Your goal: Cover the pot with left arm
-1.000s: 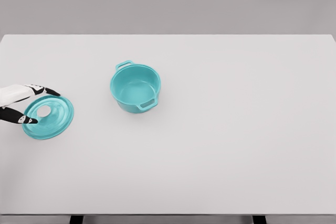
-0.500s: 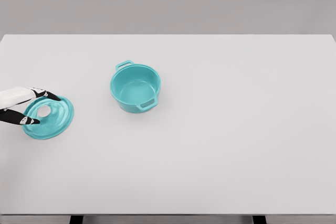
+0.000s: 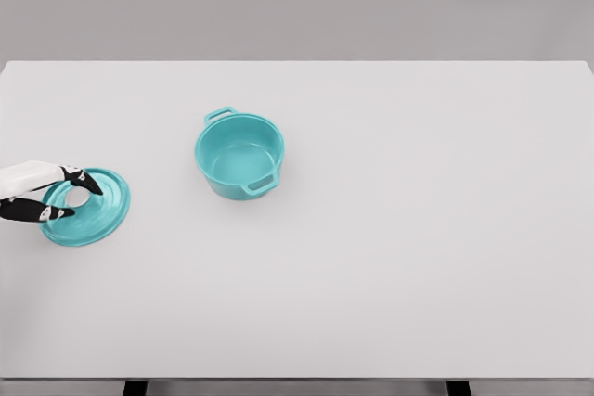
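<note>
A teal pot (image 3: 239, 155) with two side handles stands uncovered on the white table (image 3: 390, 229), left of the middle. Its teal lid (image 3: 100, 212) lies flat on the table near the left edge, well left of the pot. My left hand (image 3: 78, 197) comes in from the left edge and hovers over the lid's left half. Two black-tipped fingers (image 3: 88, 179) straddle the lid's knob with a gap between them, so the hand is open. It is too small to tell whether they touch the knob. The right arm is out of view.
The table's far edge runs along the top against a grey wall, and its front edge runs along the bottom of the picture.
The left hand's fingers have drawn closer together around the lid's knob, the upper one coming down. The lid and pot have stayed where they were.
</note>
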You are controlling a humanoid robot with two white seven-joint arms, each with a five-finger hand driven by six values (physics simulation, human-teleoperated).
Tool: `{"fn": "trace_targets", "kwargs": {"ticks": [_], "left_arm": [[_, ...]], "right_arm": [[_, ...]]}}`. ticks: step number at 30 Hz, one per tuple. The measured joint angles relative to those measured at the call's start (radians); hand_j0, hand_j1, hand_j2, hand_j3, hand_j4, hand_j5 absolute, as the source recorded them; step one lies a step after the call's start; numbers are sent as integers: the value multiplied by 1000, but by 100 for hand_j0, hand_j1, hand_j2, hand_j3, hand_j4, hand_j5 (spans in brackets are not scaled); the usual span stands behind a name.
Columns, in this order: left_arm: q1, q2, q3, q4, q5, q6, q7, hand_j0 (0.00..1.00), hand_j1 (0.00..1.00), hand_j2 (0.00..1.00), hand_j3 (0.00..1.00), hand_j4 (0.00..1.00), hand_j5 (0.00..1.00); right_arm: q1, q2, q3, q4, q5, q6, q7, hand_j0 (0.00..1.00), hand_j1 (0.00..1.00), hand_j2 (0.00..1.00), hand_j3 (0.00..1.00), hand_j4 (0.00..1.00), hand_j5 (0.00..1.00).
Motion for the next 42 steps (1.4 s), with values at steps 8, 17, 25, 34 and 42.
{"fn": "trace_targets", "kwargs": {"ticks": [8,17,25,34,42], "left_arm": [[-12,-10,-9,-3,3,3,1,57,57,57,57,57,57],[-26,-5,-10,-88,-28,-1,-8,54,54,54,54,54,54],[-55,-1,-10,-167,-59,-1,-10,54,54,54,54,54,54],[-98,-1,-10,-222,-80,-1,-9,54,54,54,54,54,54],[-118,-2,-9,-238,-67,-1,-6,54,54,54,54,54,54]], "right_arm": [[0,0,0,0,0,0,0,100,100,100,100,100,100],[0,0,0,0,0,0,0,100,100,100,100,100,100],[0,0,0,0,0,0,0,100,100,100,100,100,100],[0,0,0,0,0,0,0,100,100,100,100,100,100],[0,0,0,0,0,0,0,100,100,100,100,100,100]]}}
